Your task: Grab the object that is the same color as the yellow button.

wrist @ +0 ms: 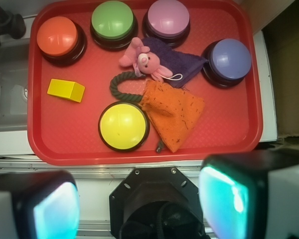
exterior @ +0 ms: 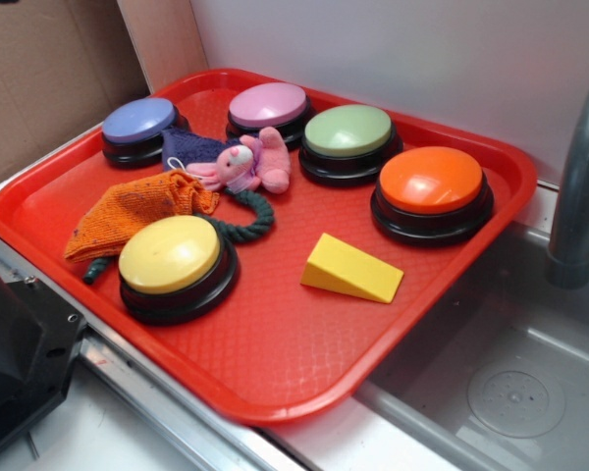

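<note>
A small yellow wedge block [exterior: 351, 268] lies on the red tray [exterior: 304, 363], right of the yellow button [exterior: 174, 255]. In the wrist view the wedge [wrist: 66, 90] is at the tray's left and the yellow button [wrist: 123, 125] sits near the tray's near edge. My gripper [wrist: 139, 204] is open and empty, its two pads wide apart, high above the robot base and short of the tray [wrist: 229, 134]. The gripper does not show in the exterior view.
Orange [exterior: 431, 183], green [exterior: 348, 131], pink [exterior: 268, 105] and purple [exterior: 138, 121] buttons line the tray's back. A pink plush toy [exterior: 247, 164], orange cloth [exterior: 137, 208], purple cloth and dark rope lie by the yellow button. A sink and grey faucet [exterior: 581, 186] are on the right.
</note>
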`<state>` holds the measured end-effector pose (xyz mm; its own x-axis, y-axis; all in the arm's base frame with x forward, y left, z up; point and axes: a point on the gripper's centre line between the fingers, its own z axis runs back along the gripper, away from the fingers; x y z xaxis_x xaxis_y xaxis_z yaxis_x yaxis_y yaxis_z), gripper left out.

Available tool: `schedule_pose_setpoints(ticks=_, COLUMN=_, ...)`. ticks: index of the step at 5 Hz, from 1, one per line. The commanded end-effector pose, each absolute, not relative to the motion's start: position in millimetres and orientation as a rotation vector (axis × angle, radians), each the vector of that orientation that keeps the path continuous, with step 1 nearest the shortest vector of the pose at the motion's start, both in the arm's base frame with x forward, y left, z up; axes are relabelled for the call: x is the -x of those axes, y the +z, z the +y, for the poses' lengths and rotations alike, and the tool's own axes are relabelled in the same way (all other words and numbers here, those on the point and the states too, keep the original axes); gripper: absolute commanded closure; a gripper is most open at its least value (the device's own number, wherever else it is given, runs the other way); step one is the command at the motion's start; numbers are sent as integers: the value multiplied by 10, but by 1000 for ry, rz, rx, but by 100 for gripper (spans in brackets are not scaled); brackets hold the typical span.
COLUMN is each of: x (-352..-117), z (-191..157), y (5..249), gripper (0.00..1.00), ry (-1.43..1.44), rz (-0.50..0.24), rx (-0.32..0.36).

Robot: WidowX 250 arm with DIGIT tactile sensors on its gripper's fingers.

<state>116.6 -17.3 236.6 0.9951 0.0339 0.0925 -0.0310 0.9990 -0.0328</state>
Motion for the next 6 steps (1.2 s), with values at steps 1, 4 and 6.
schedule_pose_setpoints(ticks=1, x=-1166, z=-173, y=2366, gripper=0, ry=33, rz=-93, rx=31)
schedule_pose_setpoints(ticks=4, x=-1719, z=-676, y=2032, gripper=0, ry=-499, rz=-173, rx=-45)
schedule_pose_setpoints(ticks=6, x=-1960, z=-1080, y=1483, gripper=0, ry=-929, rz=-216, rx=162)
